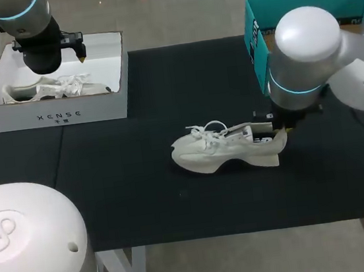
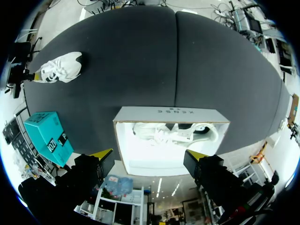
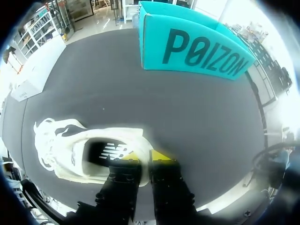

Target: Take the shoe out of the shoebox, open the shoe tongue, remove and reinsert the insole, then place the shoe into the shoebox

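shoe (image 1: 227, 149) was out, lying on table (image 1: 143, 200) mid. R gripper (image 3: 145, 157) pinched its heel rim; L gripper (image 2: 150, 153) hung open over shoebox (image 1: 60, 116). Tongue, insole, reboxing looked not yet done.

— What sort of place is this?

— A robot lab, as far as I can tell: a test bench, not a home or a shop.

— What shows it?

— My left arm (image 1: 28, 22) and my right arm (image 1: 305, 54), grey machines with glowing blue rings at the joints, stand at one plain table (image 1: 143, 200) covered in black matting on white legs.

— And what lies on it?

— Things set out like practice props: a white shoebox (image 1: 60, 116) with a second shoe (image 1: 56, 88) inside, a loose pale shoe (image 1: 227, 151) on the matting, and a teal box (image 1: 257, 37) at the far edge.
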Tool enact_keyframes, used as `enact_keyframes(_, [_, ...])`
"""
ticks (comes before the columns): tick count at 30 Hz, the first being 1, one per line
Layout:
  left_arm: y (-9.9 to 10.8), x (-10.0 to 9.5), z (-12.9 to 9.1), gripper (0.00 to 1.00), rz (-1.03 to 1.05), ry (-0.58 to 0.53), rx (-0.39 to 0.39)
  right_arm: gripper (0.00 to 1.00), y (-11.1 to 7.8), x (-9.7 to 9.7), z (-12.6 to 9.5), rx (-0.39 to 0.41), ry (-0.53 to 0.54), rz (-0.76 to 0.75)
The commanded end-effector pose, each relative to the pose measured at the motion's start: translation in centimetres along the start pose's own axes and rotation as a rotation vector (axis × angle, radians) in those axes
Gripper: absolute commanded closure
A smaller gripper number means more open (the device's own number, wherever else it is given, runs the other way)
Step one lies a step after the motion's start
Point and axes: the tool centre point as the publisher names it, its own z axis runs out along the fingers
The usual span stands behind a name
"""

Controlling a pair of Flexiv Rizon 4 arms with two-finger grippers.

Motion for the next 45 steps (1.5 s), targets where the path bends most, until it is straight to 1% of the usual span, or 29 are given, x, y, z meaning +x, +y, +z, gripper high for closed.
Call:
enact_keyframes(1, [0.0,0.0,0.0,0.0,0.001,0.0,-0.001,1.0,-0.2,0.0,0.8,0.003,0.001,-0.008])
enact_keyframes(2, [0.0,0.0,0.0,0.0,0.001,0.0,-0.001,1.0,-0.2,0.0,0.8,0.004,0.0,-0.01])
enact_keyframes(3, [0.0,0.0,0.0,0.0,0.001,0.0,-0.001,0.95,-0.1,0.0,0.8,0.002,-0.005,-0.011])
enact_keyframes(4, [0.0,0.0,0.0,0.0,0.001,0.0,-0.001,0.58,0.0,0.0,0.6,-0.003,-0.013,-0.008])
enact_keyframes(5, [0.0,0.0,0.0,0.0,0.001,0.0,-0.001,0.0,0.1,-0.1,0.3,-0.012,-0.016,-0.005])
enact_keyframes(9, [0.0,0.0,0.0,0.0,0.001,0.0,-0.001,0.0,0.4,-0.6,-1.4,-0.055,-0.01,0.017])
enact_keyframes(14, [0.0,0.0,0.0,0.0,0.001,0.0,-0.001,0.0,1.4,-1.0,-4.9,-0.11,0.021,0.013])
enact_keyframes(16, [0.0,0.0,0.0,0.0,0.001,0.0,-0.001,0.0,2.0,-1.1,-6.5,-0.112,0.053,0.007])
enact_keyframes(18, [0.0,0.0,0.0,0.0,0.001,0.0,-0.001,0.0,2.5,-1.3,-7.4,-0.096,0.084,0.0])
enact_keyframes(21, [0.0,0.0,0.0,0.0,0.001,0.0,-0.001,0.0,3.1,-1.6,-8.5,-0.012,0.168,-0.075])
enact_keyframes(22, [0.0,0.0,0.0,0.0,0.001,0.0,-0.001,0.0,3.0,-1.4,-8.7,0.031,0.217,-0.141])
enact_keyframes(23, [0.0,0.0,0.0,0.0,0.001,0.0,-0.001,0.0,2.8,-1.1,-8.8,0.05,0.265,-0.216])
enact_keyframes(24, [0.0,0.0,0.0,0.0,0.001,0.0,-0.001,0.0,2.7,-0.9,-8.9,0.012,0.288,-0.297])
enact_keyframes(42, [0.0,0.0,0.0,0.0,0.001,0.0,-0.001,0.0,2.7,-0.9,-8.9,0.012,0.288,-0.297])
enact_keyframes(45, [0.0,0.0,0.0,0.0,0.001,0.0,-0.001,0.0,2.2,-1.9,-9.6,-0.002,0.415,-0.765])
